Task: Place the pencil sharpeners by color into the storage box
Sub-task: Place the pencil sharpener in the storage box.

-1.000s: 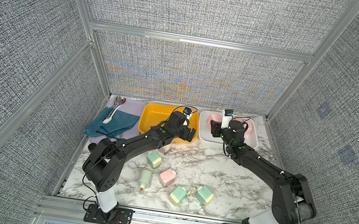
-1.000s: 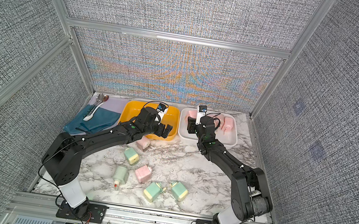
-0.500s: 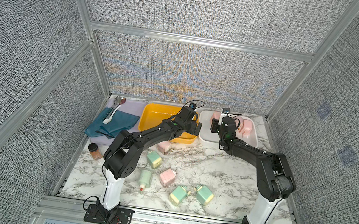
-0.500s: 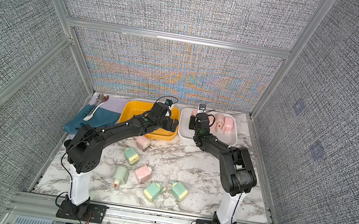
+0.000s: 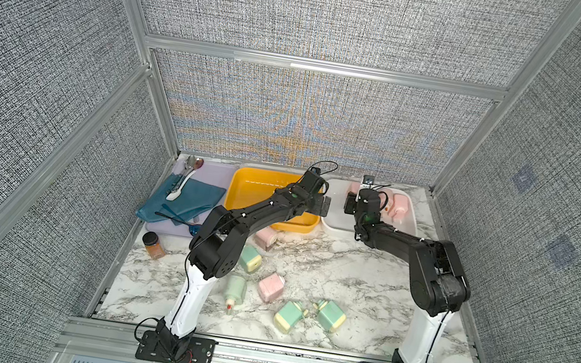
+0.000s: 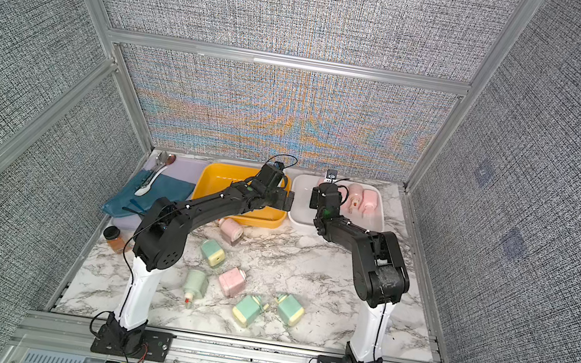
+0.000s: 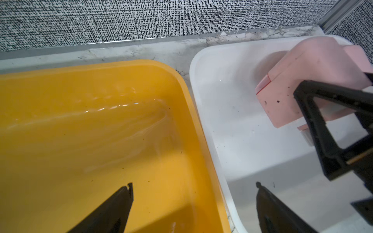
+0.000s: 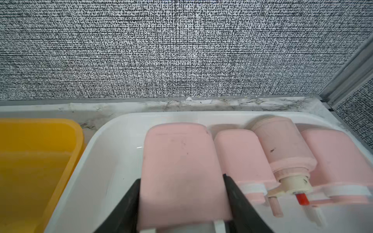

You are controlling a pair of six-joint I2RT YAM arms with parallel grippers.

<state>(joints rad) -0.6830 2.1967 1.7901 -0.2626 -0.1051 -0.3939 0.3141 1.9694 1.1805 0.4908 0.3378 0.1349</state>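
Observation:
My right gripper (image 8: 181,177) is shut on a pink pencil sharpener (image 8: 179,167), held over the left part of the white storage box (image 5: 333,222). Three more pink sharpeners (image 8: 242,155) lie side by side in that box to its right. My left gripper (image 7: 194,184) is open and empty, straddling the rim between the yellow storage box (image 7: 80,121) and the white one. The yellow box holds nothing. On the marble in a top view lie two pink sharpeners (image 5: 265,235) (image 5: 271,287) and several mint green ones (image 5: 250,258) (image 5: 235,289) (image 5: 288,317).
A brown spice jar (image 5: 153,245) stands at the left edge. A blue cloth (image 5: 185,198) with a spoon (image 5: 184,178) lies on a lilac board (image 5: 212,171) at the back left. Both boxes sit against the back wall, and the two grippers (image 5: 324,207) (image 5: 350,203) are close together.
My left gripper has swung right to the yellow box's right rim. My right gripper, still holding the pink sharpener, has come down over the white box. Both elbows have come down and forward.

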